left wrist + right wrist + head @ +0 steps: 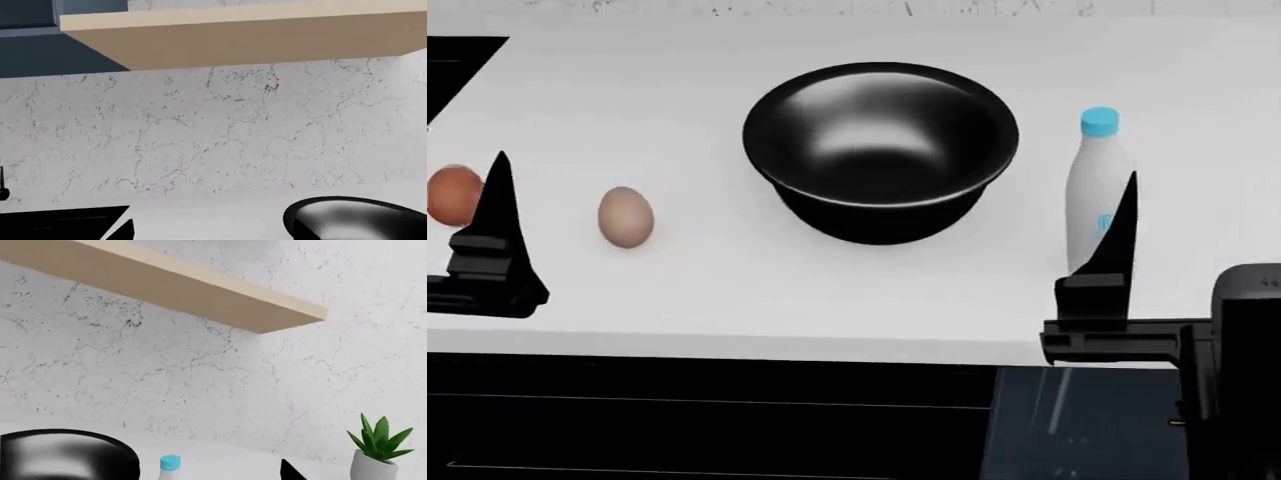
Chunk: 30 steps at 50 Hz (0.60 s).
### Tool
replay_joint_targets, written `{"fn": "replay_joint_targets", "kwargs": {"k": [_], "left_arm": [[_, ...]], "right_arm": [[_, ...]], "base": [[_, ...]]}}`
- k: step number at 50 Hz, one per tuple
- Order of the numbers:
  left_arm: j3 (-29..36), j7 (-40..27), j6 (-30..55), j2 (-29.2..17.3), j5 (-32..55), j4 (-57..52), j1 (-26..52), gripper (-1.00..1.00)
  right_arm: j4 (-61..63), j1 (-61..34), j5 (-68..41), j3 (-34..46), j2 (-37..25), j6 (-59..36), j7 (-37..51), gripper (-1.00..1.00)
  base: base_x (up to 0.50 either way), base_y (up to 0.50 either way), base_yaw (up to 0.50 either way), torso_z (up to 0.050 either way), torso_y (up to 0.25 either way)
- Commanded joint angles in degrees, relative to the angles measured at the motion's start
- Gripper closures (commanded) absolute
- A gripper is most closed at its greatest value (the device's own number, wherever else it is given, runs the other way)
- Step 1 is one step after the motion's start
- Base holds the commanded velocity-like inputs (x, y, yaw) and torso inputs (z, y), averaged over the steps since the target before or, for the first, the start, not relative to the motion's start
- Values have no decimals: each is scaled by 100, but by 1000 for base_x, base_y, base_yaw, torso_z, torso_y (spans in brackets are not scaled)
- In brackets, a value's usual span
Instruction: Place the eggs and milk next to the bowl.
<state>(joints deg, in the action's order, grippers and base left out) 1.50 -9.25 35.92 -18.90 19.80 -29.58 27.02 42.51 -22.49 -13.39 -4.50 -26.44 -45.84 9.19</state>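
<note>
A large, deep, glossy black bowl (881, 150) is sitting in the middle of the white surface (734, 290), and everything else is lining up around it. To its right, a slim white plastic milk bottle (1094, 190) with a light blue cap is standing upright, near the bowl but not touching it. Over on the left, a small pale tan-beige egg (626, 216) is lying apart from the bowl, and a reddish-brown egg (451, 195) is resting farther out at the edge of the head view, partly hidden. The left tool (487, 255) is hanging low in front of that reddish egg, showing only one dark pointed finger, so I cannot tell whether it is apart or together. The right tool (1108, 275) is hovering just in front of the milk bottle, overlapping its lower part in the view; again a single finger is showing, and its spread cannot be told. Behind it all, a grey-veined marble wall (200, 370) is carrying a pale wooden shelf (187, 295), and a small green potted plant (375, 452) is standing off to the right.
</note>
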Motion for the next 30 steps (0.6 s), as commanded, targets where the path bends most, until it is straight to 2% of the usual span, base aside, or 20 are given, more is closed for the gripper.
{"fn": "replay_joint_targets", "kwargs": {"k": [1,16,30], "left_arm": [[-133,195,-251,78,-90,170,-52,-100],[-195,190,-314,27,-30,131,-129,-100],[-134,198,-388,41,-16,230,-112,-100]], "right_arm": [[5,-50,96,10,67,-15,-168,-100],[48,-209,78,207,52,-168,-160,-100],[43,-286,72,267,16,-229,-148,-100]], "base": [[0,0,0,0,0],[0,0,0,0,0],[241,0,0,0,0]]}}
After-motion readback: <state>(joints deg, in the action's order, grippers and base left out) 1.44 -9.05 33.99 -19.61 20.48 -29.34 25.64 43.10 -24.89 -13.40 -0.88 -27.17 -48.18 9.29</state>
